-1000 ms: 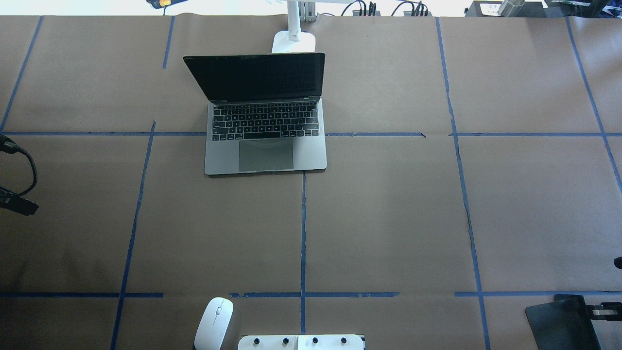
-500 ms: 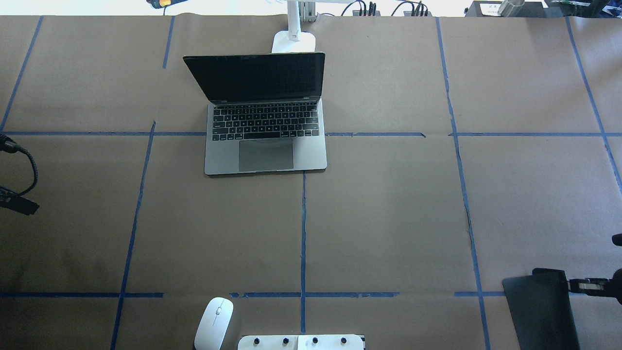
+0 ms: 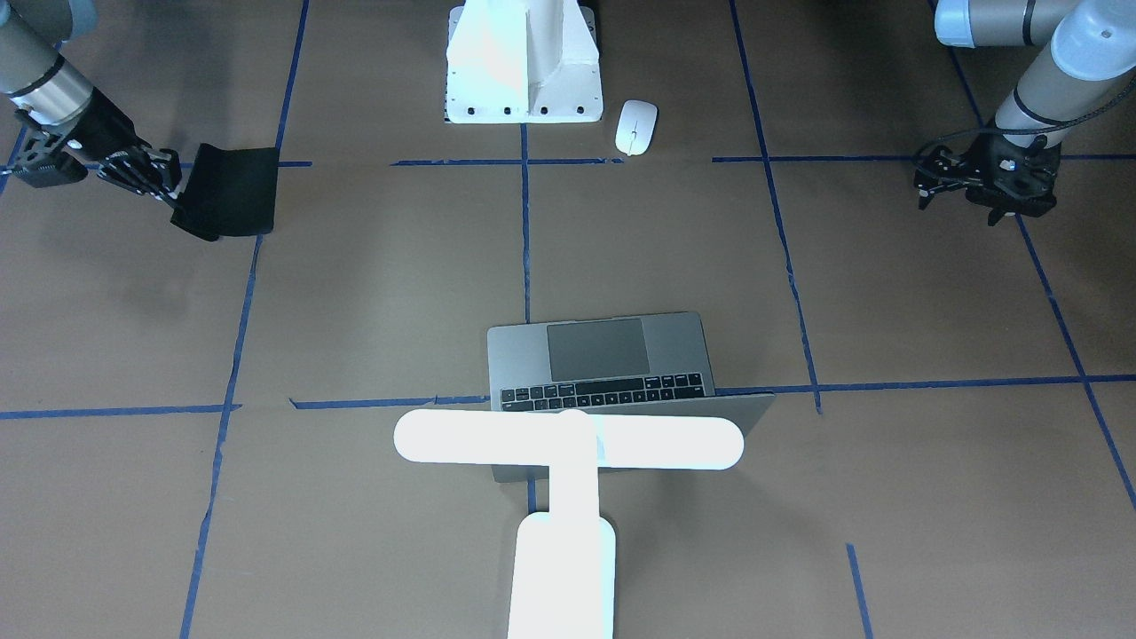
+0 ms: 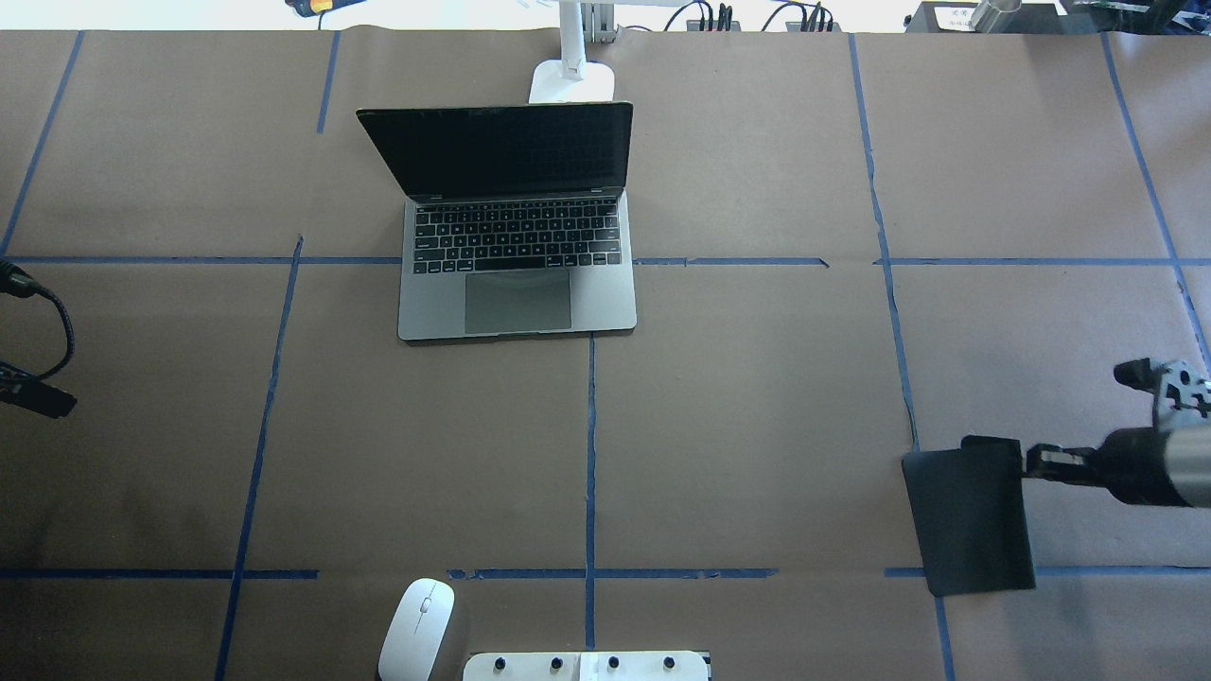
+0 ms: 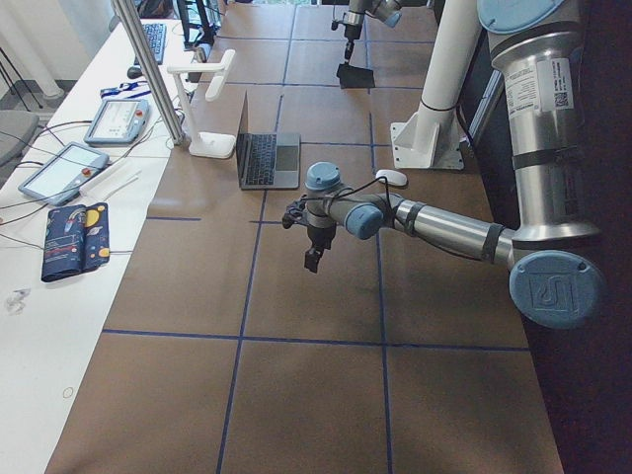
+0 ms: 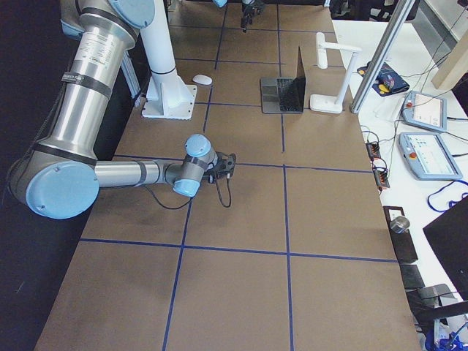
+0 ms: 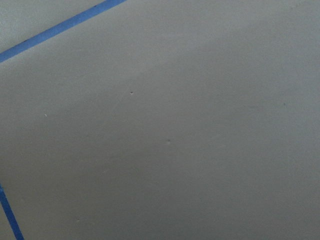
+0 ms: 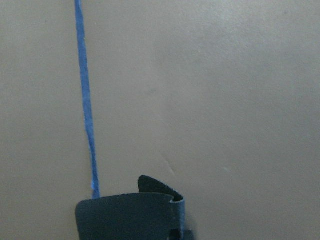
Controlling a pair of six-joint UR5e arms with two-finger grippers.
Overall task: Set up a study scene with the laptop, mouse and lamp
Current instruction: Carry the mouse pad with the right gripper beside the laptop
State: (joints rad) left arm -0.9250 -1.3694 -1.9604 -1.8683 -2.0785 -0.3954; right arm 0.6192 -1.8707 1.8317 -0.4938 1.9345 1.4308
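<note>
**Position of task items.** The laptop (image 4: pixel 516 284) stands open at the far centre of the table (image 4: pixel 757 426), keyboard facing the robot. The lamp (image 3: pixel 568 441) stands directly behind the screen, with its bar head over the lid's top edge. The mouse (image 4: pixel 416 629) lies on the near side, just beside the white pedestal (image 3: pixel 524 89) and well apart from the laptop.

**Step in hand (judged).** A black mat (image 4: pixel 970 515) is being brought in, most likely to lie beside the laptop on the robot's right as a surface for the mouse. It is well apart from the laptop, over a blue tape line (image 4: pixel 899 359).

**Procedure.**
1. Move the mat toward the laptop's right edge, keeping it clear of the paper so it does not drag.
2. Lower the free edge first. The wrist view shows a curl at the clamped edge, so the mat probably flexes easily.
3. Lay it flat, square to the laptop's side, near but not touching.
4. Release only once the sheet lies flat.

**Gripper state.** The right gripper (image 4: pixel 1036 462) has its fingers closed to a narrow pinch near one corner of the mat. The mat hangs tilted, and whether its lowest corner touches the table cannot be told. The left gripper (image 3: pixel 985 177) hovers over bare paper at the robot's left and holds nothing. Its jaws are fully open.
</note>
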